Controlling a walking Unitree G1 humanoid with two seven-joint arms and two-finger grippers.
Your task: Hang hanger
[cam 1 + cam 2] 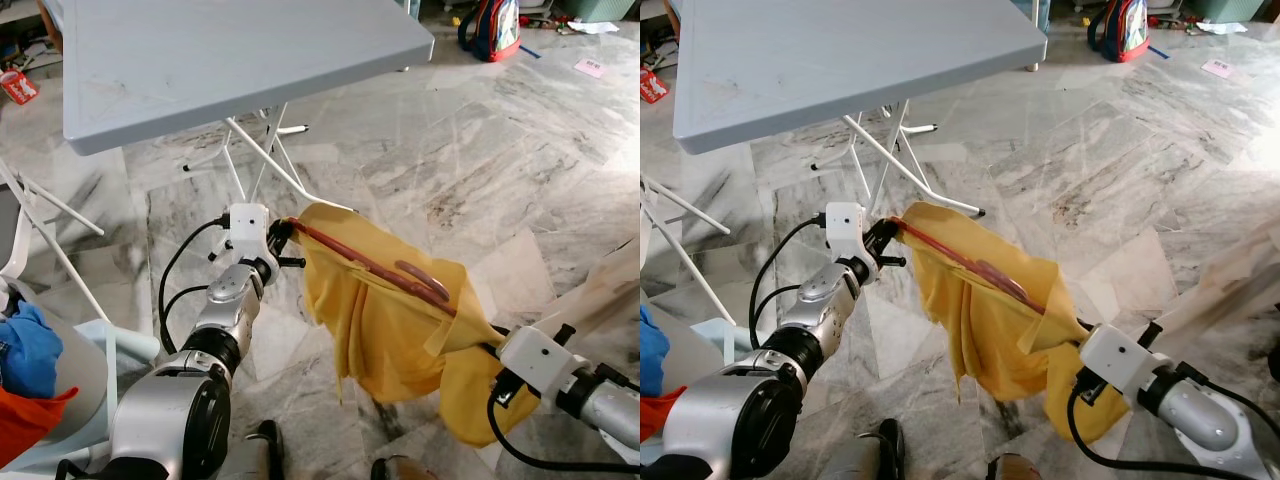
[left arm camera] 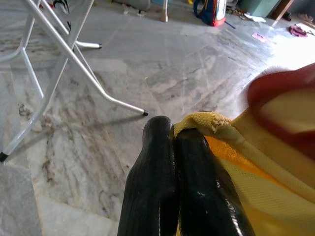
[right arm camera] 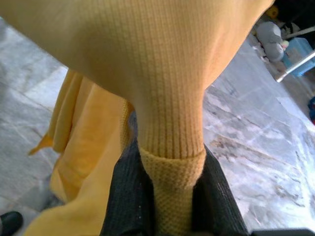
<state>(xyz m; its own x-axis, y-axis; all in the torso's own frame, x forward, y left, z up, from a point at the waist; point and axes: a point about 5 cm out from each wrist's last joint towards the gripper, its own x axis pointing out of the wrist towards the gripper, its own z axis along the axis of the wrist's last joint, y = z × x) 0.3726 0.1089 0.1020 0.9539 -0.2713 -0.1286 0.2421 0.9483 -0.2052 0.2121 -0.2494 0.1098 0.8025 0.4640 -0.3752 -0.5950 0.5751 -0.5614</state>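
Left eye view has the left gripper pinched on the yellow garment, the right gripper clamped on its cuff, so uneven pulling might slide the cloth off

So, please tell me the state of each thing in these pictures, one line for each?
Yellow knitted garment: draped over the hanger, held up between both tools.
Reddish-brown hanger: tilted, not hung.
Left tool: shut on the garment's edge.
Right tool: shut on a ribbed part.
Grey folding table: unfolded, standing.
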